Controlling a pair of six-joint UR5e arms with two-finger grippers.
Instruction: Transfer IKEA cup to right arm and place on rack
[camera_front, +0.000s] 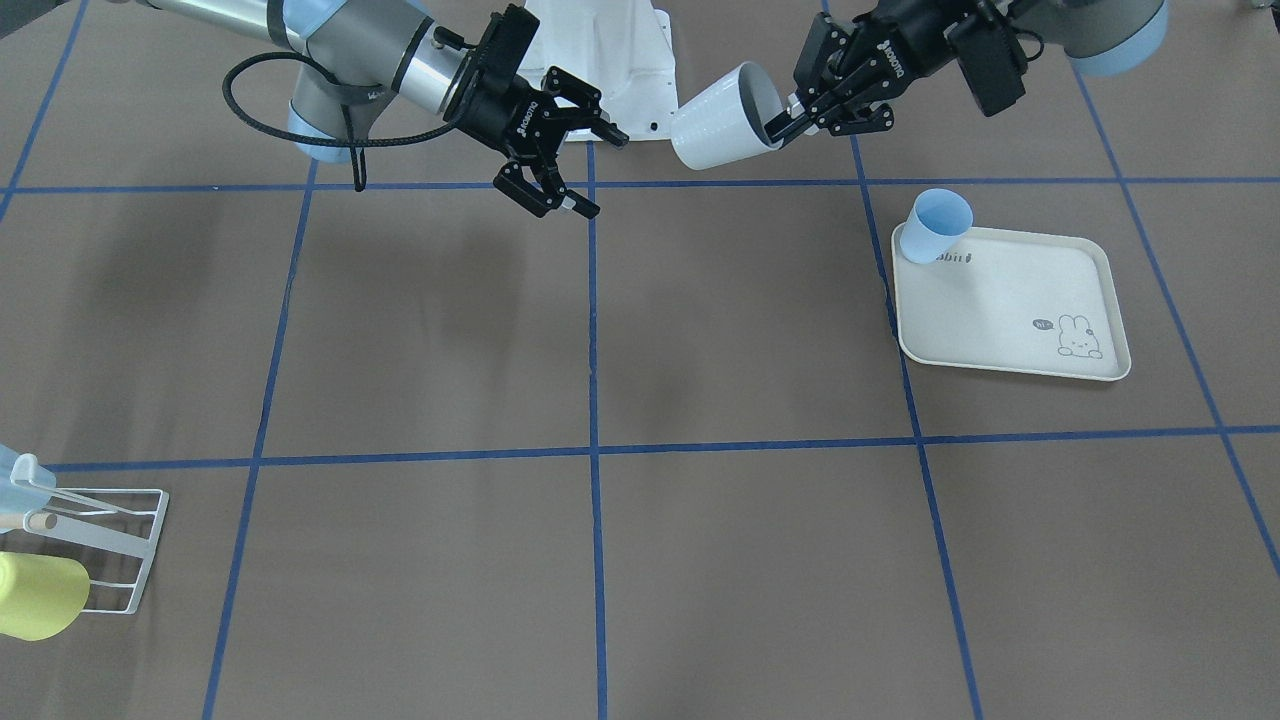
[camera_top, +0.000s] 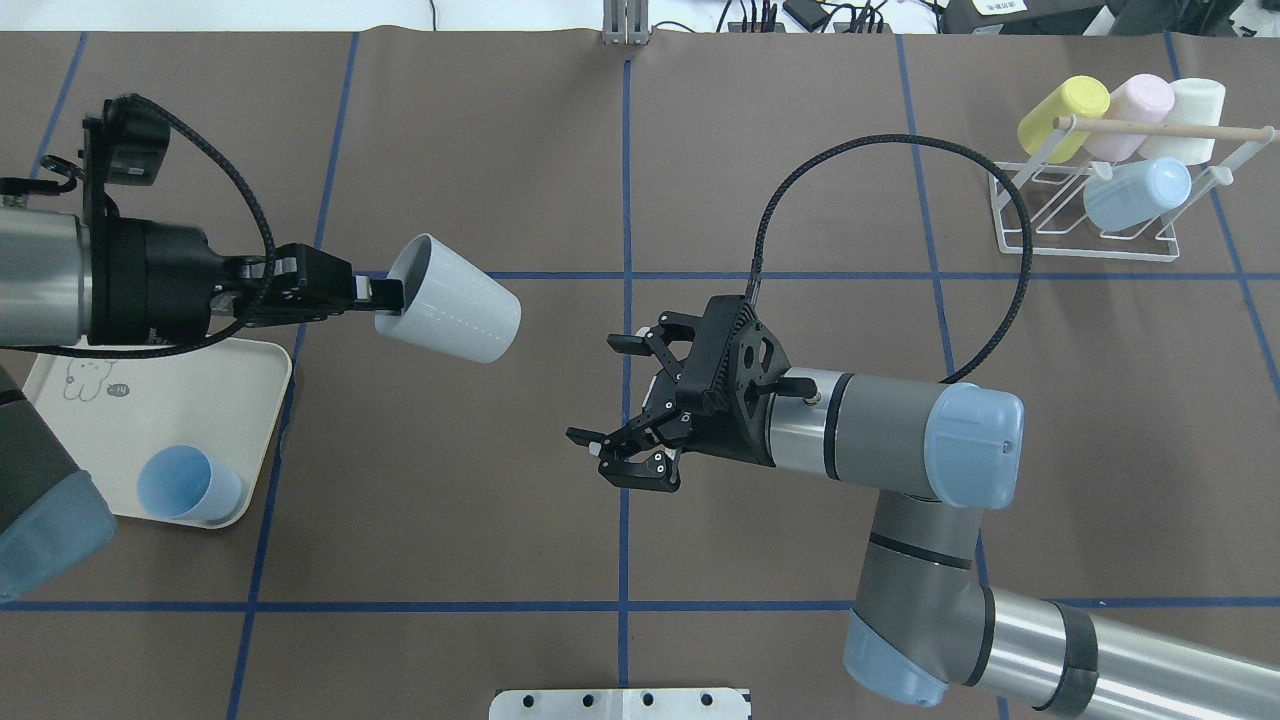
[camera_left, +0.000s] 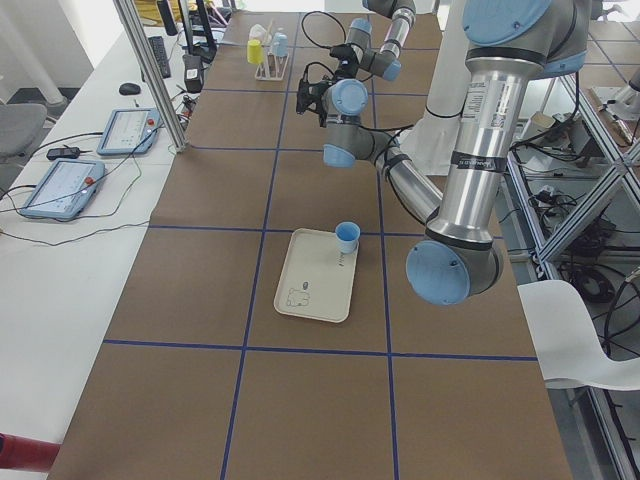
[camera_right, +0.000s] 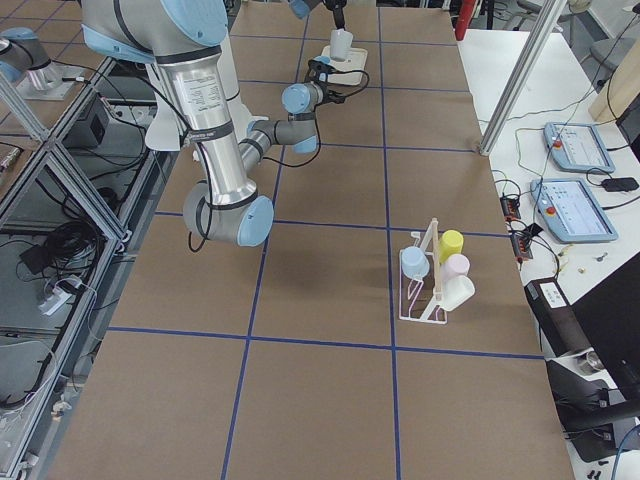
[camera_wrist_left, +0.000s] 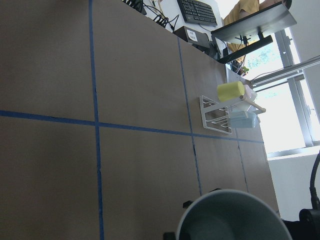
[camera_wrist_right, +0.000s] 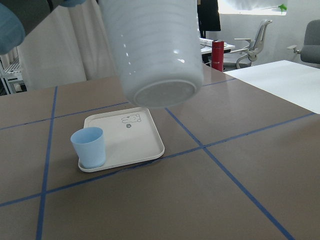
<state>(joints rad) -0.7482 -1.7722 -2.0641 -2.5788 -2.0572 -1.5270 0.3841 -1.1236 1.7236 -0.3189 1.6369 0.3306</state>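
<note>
Left gripper (camera_top: 390, 293): closed on the rim of the white IKEA cup (camera_top: 450, 312); one finger appears to sit inside the mouth and the other outside the wall, though the overhead view does not resolve this fully.

The cup is held clear of the brown worktop (camera_top: 800, 150), lying on its side, left of the worktop's middle; its mouth faces the left gripper and its base points toward the right arm; the right wrist view shows that base filling the upper part of the frame.

Right gripper (camera_top: 605, 392): jaws spread wide and holding nothing; it hangs above the worktop's middle, turned toward the cup and apart from it.

Rack (camera_top: 1085, 256): stands at the far right corner of the worktop; it carries a yellow cup (camera_top: 1062, 115), a pink cup (camera_top: 1130, 115), a second white cup (camera_top: 1185, 118) and a pale blue cup (camera_top: 1138, 193), all tilted on its bars.

Cream tray (camera_top: 200, 400): lies flat beside the left edge of the worktop; a blue cup (camera_top: 188, 485) stands upright, mouth up, in one of its corners.
</note>
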